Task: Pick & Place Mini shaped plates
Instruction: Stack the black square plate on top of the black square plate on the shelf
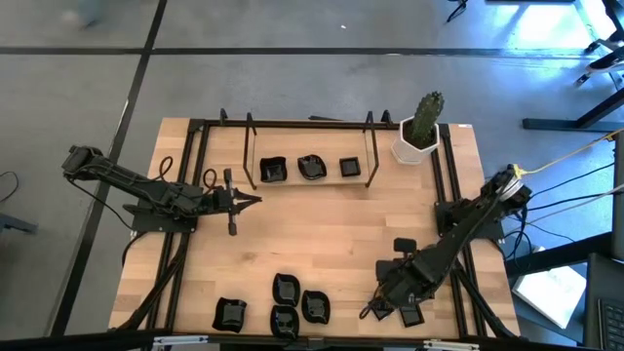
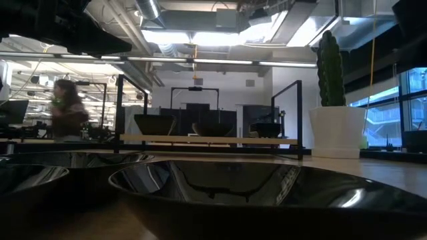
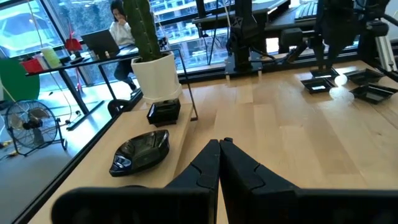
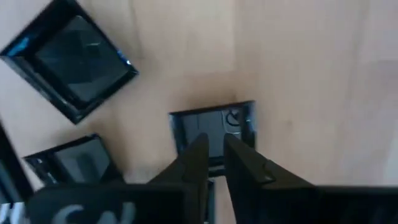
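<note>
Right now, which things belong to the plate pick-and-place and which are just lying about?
Job:
- mini shaped plates on the rack
- plates at the near edge
- square plates under the right gripper

Lying about:
- cactus pot
- left gripper, waiting
</note>
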Robot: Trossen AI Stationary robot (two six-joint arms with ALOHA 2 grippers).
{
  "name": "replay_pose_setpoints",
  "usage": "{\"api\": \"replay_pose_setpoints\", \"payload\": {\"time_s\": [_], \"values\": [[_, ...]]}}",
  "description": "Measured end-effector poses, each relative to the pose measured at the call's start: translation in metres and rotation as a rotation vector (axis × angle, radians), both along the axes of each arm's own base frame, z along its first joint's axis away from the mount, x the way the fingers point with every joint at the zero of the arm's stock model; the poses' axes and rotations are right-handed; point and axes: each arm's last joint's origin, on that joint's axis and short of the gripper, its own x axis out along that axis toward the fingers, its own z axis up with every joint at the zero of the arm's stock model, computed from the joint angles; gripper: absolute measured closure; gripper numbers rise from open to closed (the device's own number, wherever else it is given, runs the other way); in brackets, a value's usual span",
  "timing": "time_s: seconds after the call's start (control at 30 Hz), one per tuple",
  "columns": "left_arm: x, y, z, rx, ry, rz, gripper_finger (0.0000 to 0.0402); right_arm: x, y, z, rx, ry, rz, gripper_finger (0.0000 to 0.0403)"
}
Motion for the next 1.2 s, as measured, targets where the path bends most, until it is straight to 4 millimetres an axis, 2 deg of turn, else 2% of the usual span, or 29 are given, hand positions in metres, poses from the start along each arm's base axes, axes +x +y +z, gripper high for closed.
{"api": "replay_pose_setpoints", "payload": {"time_s": [0.27,0.5,0.77,1.2], "values": [[0.000,0.000,0.000,0.002,0.005,0.000,0.0396,-0.004,0.019,0.000,0.060,-0.011,0.072,0.0267],[0.000,0.000,-0.001,0.002,0.012,-0.001,0.0396,-0.013,0.025,-0.003,0.019,-0.031,0.124,0.0198],[0.000,0.000,-0.001,-0.002,0.013,0.000,0.0396,-0.019,0.028,-0.009,-0.010,-0.044,0.137,0.0190],[0.000,0.000,-0.002,-0.002,0.017,0.000,0.0396,-0.018,0.036,-0.027,-0.042,-0.014,0.185,0.0189]]}}
